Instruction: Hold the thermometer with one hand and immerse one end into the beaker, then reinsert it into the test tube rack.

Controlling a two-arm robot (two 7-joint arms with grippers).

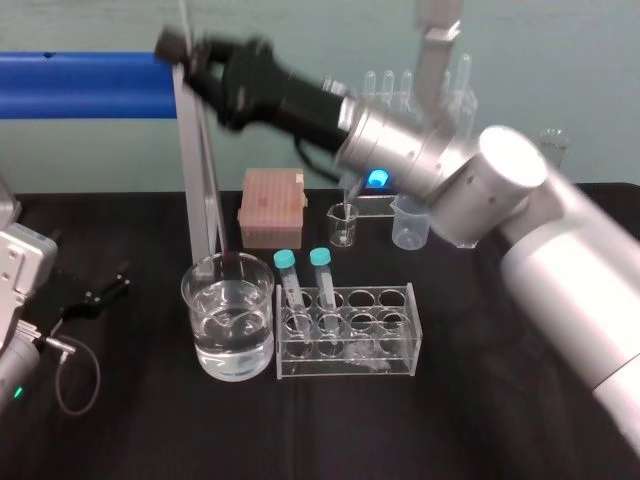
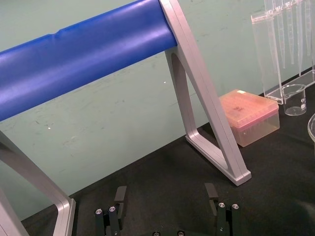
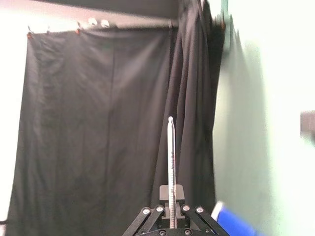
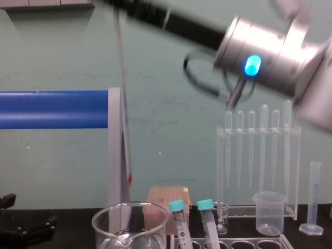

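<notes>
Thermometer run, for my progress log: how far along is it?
Done: the thermometer is out of the test tube rack, clamped in the right gripper. In hand: its red tip hangs above the beaker rim, not in the water. To do: whether it has dipped can't be told; reinsertion into the rack remains. Left gripper sits open, idle, on the left.

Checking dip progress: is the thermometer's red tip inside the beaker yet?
No: in the chest view the red tip of the thermometer, held by the right gripper, hangs above the beaker rim; left gripper parked at table's left.
</notes>
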